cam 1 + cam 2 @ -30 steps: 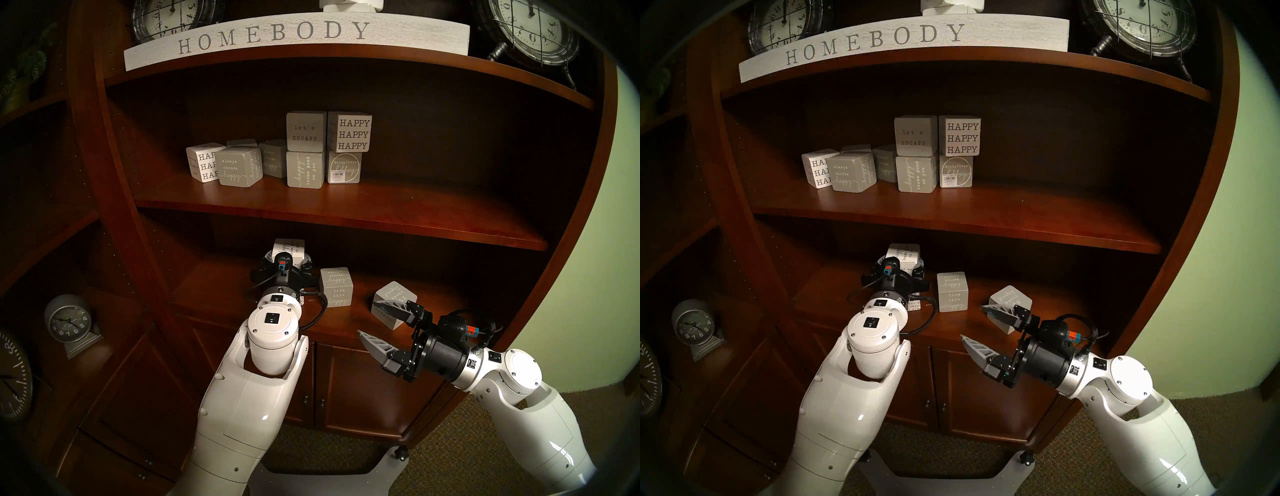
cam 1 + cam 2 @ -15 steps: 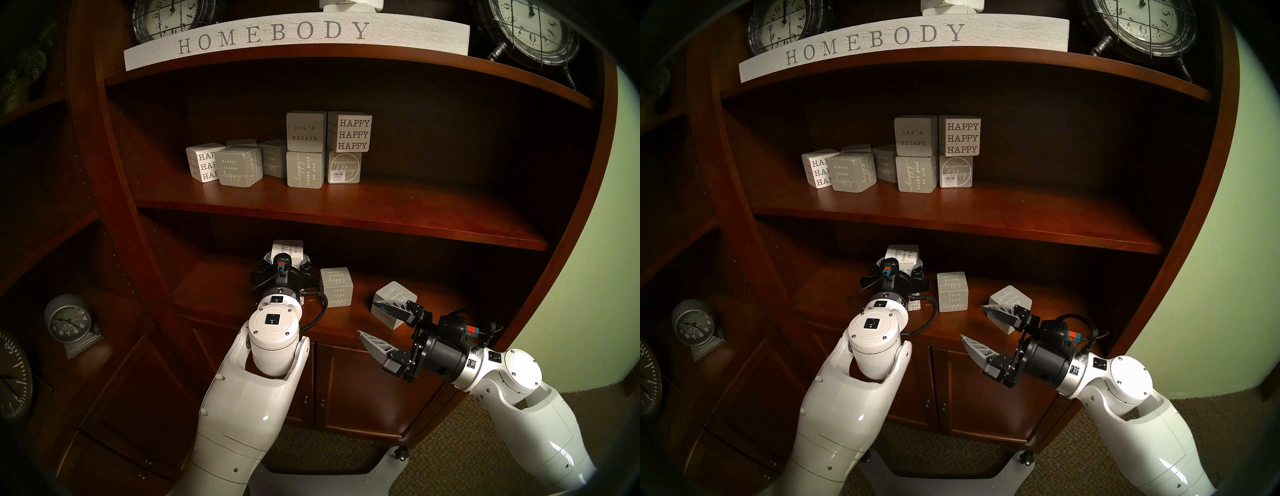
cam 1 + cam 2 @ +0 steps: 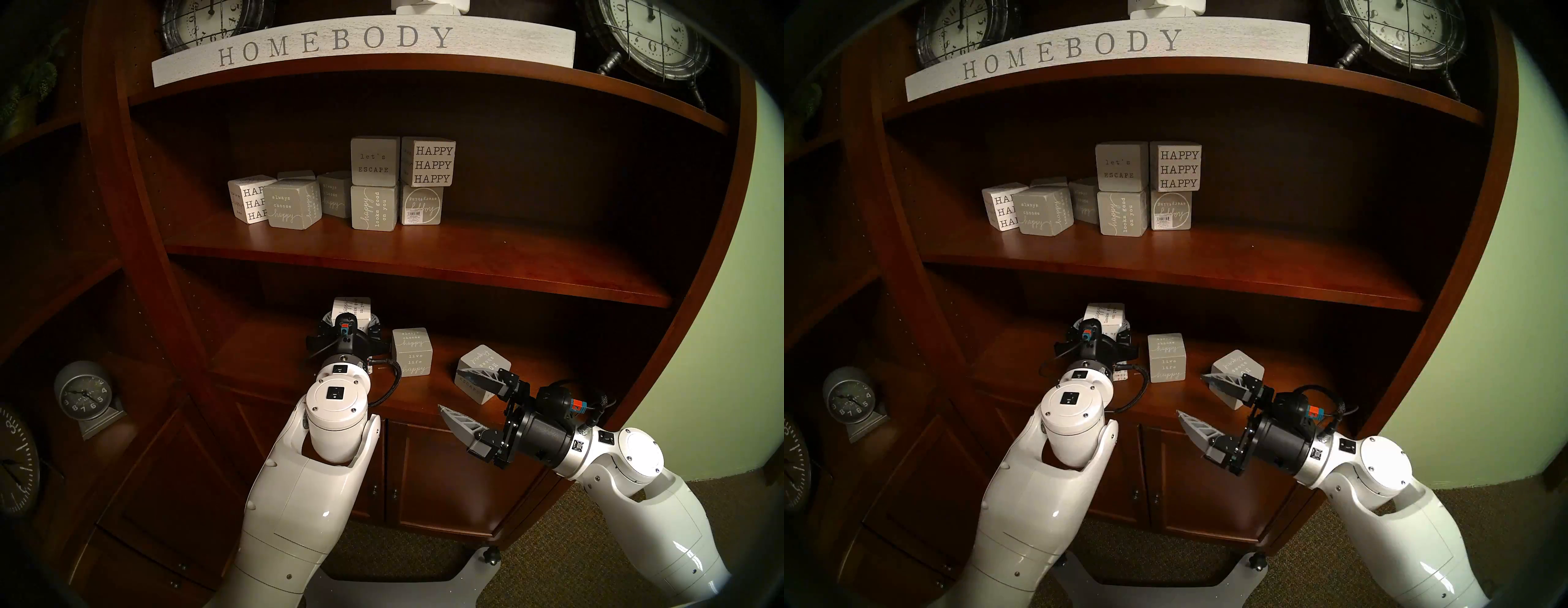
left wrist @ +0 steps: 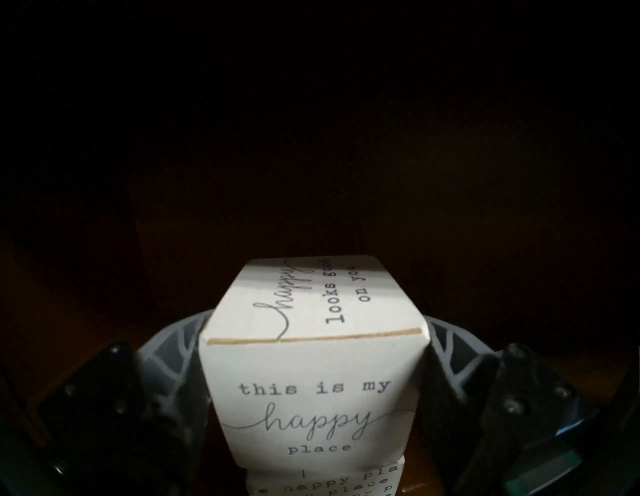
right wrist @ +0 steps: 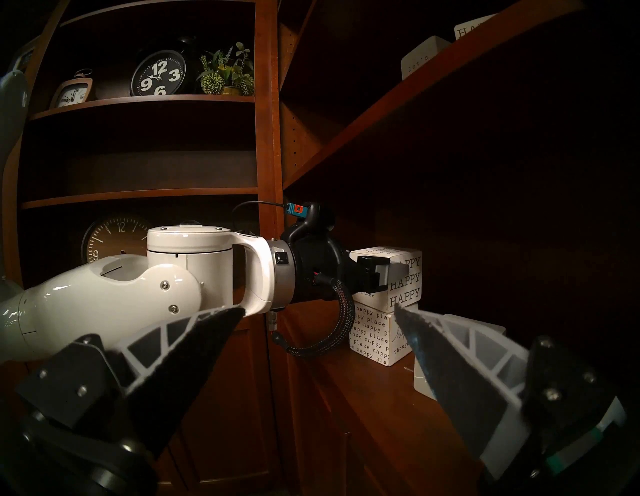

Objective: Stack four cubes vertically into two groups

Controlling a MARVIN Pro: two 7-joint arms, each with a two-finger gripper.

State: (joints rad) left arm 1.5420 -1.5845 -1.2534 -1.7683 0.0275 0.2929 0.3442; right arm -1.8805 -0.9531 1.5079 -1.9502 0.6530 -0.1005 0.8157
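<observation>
My left gripper (image 4: 315, 322) is shut on the white "this is my happy place" cube (image 4: 315, 381), one finger on each side. It holds the cube directly over the white all-over "happy place" cube (image 5: 370, 339) at the left of the lower shelf. I cannot tell whether the two touch. The grey "live life happy" cube (image 3: 411, 352) stands at the shelf's middle. A second grey cube (image 3: 483, 363), turned cornerwise, shows "no shoes" script. My right gripper (image 3: 449, 390) is open and empty, its upper finger in front of this cube.
The shelf board (image 3: 424, 271) hangs low over the lower shelf. Several more lettered cubes (image 3: 373, 182) stand on it, some stacked in pairs. Cabinet doors (image 3: 424, 467) lie under the lower shelf's front edge. Clocks (image 3: 82, 395) stand in the left bay.
My left gripper has sunk slightly with the white cube, towards the cube below. The right arm and the grey cubes have not moved.
</observation>
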